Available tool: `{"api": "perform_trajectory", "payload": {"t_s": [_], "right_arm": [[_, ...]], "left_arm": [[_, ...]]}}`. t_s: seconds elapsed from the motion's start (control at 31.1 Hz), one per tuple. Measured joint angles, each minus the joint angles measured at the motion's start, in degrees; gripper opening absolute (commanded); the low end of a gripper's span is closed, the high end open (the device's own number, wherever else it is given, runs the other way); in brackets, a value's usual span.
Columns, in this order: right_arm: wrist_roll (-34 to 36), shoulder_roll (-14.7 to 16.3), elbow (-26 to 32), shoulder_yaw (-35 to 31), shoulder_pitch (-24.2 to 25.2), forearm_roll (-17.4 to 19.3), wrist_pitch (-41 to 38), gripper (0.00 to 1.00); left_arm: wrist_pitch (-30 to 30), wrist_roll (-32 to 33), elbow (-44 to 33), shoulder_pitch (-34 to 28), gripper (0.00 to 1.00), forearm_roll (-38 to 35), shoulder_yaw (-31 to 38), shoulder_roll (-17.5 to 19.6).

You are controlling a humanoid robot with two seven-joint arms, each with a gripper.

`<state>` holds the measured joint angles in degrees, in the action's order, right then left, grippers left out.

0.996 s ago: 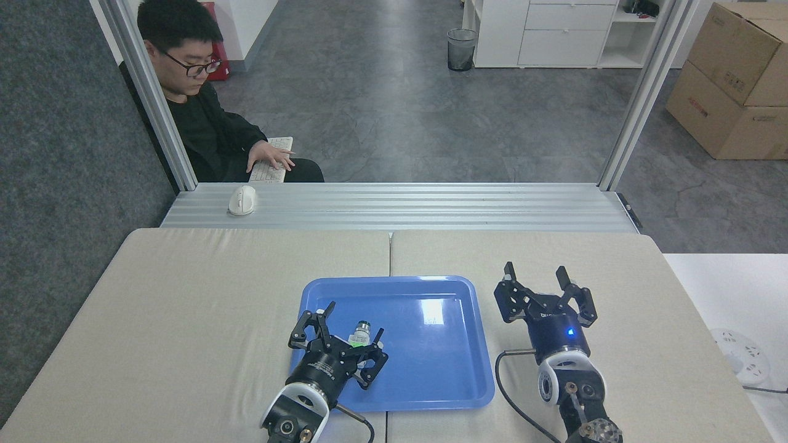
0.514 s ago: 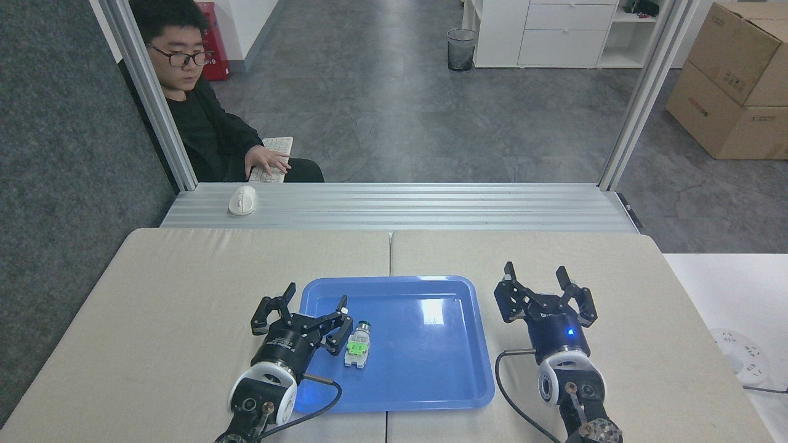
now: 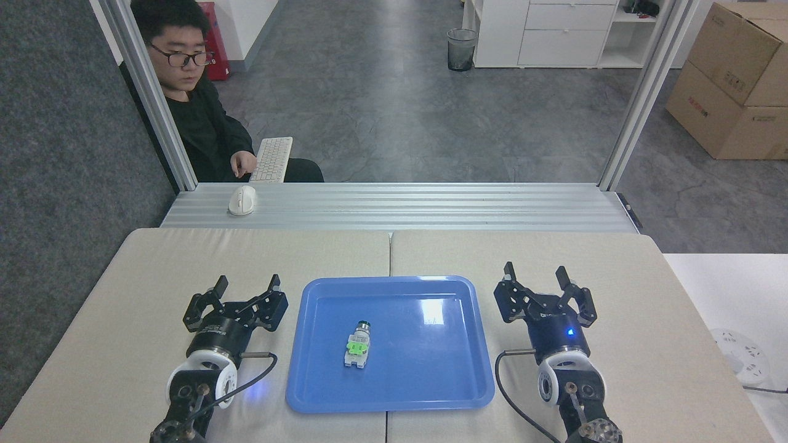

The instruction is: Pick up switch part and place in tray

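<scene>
Lying in tray (image 3: 431,394): switch part (image 3: 357,346) (untouched) | left claw (image 3: 246,290), right claw (image 3: 535,277): apart, flanking

Landmark: the bench (image 3: 184,271), beige padded top, seam running down the middle. Ribbed aluminium sill (image 3: 431,206) along its far edge, white mouse (image 3: 242,200) sitting on the sill's left part. Beyond the sill, left: seated person in black (image 3: 197,123), glasses, one hand beside a white keyboard (image 3: 271,159). Two slanted metal posts (image 3: 640,92) rise from the sill ends. Far back on the grey floor: mesh waste bin (image 3: 462,49), white drawer cabinet (image 3: 563,31). Cardboard boxes (image 3: 732,80) far right. White round power strip (image 3: 735,363) off the bench's right edge.
</scene>
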<state>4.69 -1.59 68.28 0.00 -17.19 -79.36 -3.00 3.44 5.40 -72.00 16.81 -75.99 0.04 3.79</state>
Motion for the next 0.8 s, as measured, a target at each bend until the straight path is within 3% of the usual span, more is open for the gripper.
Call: {"api": "perform_trajectory", "payload": {"t_s": [0.39, 0.8], "right_arm": [[0.0, 0.0, 0.0, 0.0, 0.0, 0.0, 0.0, 1.00], [0.0, 0.0, 0.0, 0.0, 0.0, 0.0, 0.0, 1.00]], "left_arm": [[0.2, -1.9, -1.0, 0.1, 0.98, 0.4, 2.2, 2.1], [-3.3, -5.0, -3.0, -0.7, 1.00, -8.8, 2.2, 0.8]]}}
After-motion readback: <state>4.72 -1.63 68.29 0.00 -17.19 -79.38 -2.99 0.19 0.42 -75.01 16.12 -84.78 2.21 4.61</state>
